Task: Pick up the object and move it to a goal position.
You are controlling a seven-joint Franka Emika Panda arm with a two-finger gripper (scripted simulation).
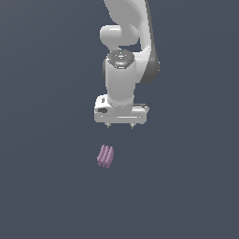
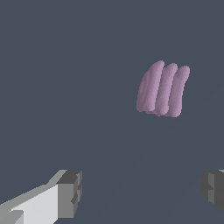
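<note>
The object (image 1: 105, 156) is a small mauve-pink lump with three rounded lengthwise ridges, lying on the dark grey floor. In the wrist view the object (image 2: 162, 89) shows apart from the fingers. My white gripper (image 1: 120, 126) hangs above the object, a little toward the exterior view's right of it, not touching it. Its two fingers stand wide apart and hold nothing. One grey fingertip (image 2: 70, 194) and the other fingertip (image 2: 213, 190) show in the wrist view.
The dark grey floor (image 1: 46, 186) fills both views. The white arm (image 1: 126, 42) rises above the gripper. Nothing else shows.
</note>
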